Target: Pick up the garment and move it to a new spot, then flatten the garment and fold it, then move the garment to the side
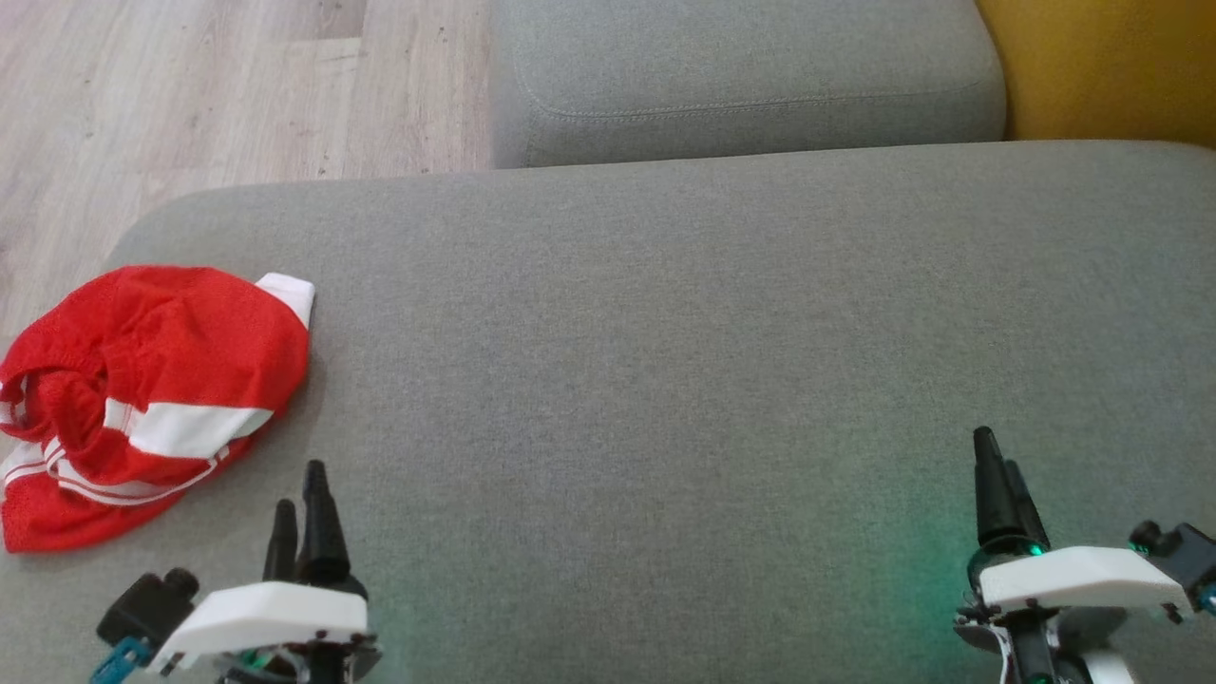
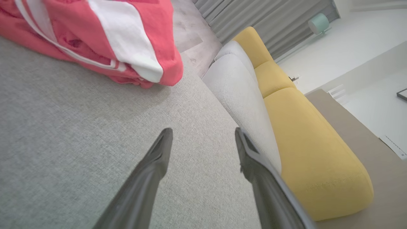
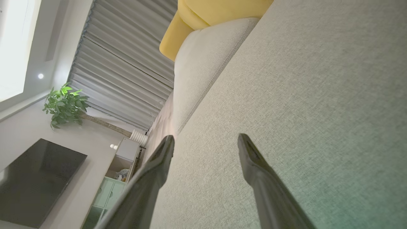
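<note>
The garment [image 1: 142, 399] is a crumpled red piece with white stripes, lying at the left end of the grey sofa seat [image 1: 665, 380]. In the left wrist view the garment [image 2: 105, 41] lies up and to the left of the fingers. My left gripper [image 1: 302, 499] stands open just below and right of it, apart from the cloth, with nothing between its fingers [image 2: 159, 159]. My right gripper [image 1: 997, 475] is open at the lower right over bare cushion, its fingers [image 3: 254, 165] empty.
A grey backrest cushion [image 1: 741, 76] runs along the far side, with a yellow cushion [image 1: 1102, 66] to its right. Wooden floor [image 1: 190, 95] lies beyond the seat's left edge. Curtains [image 3: 120, 63], a plant [image 3: 65, 105] and a dark screen [image 3: 35, 181] stand in the room.
</note>
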You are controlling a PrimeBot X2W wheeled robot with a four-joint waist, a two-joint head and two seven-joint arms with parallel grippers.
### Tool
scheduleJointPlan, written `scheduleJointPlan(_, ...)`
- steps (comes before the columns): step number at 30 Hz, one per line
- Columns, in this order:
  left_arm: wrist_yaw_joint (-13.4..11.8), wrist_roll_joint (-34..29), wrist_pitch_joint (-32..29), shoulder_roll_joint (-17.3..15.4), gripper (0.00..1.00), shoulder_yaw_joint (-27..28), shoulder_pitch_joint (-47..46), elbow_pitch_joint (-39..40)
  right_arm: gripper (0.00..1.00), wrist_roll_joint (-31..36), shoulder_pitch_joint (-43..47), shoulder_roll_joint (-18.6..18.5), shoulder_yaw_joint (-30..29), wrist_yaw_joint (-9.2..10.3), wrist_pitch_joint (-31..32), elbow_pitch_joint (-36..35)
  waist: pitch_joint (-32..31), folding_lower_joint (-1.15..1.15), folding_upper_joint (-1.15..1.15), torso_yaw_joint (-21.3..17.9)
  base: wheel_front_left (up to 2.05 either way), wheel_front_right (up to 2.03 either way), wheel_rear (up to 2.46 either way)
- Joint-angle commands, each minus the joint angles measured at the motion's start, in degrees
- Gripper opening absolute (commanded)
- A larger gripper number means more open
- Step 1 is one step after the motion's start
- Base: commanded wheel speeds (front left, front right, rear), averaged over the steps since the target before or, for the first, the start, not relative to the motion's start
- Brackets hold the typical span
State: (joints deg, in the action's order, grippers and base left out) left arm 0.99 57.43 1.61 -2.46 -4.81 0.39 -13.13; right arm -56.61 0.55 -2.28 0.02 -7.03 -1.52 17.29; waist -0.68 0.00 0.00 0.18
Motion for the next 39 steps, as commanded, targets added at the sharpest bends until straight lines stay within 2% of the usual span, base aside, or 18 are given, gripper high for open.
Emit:
scheduleJointPlan(1, -0.28, -2.44, 0.75, -0.33, 1.0, -0.07, -2.56, 2.32, 1.0, 2.6, -2.13, -0.26, 1.26, -0.19, -0.93, -2.46, 0.0, 0.0, 0.0, -0.03, 0.0, 0.0, 0.0)
scheduleJointPlan(39, -3.37, -29.66, 7.04, -0.36, 1.0, -5.22, -2.75, 5.47, 1.0, 29.35, -2.47, -0.43, 6.58, -0.33, -7.18, -4.43, -0.71, 0.0, 0.0, -0.65, 0.0, 0.0, 0.0)
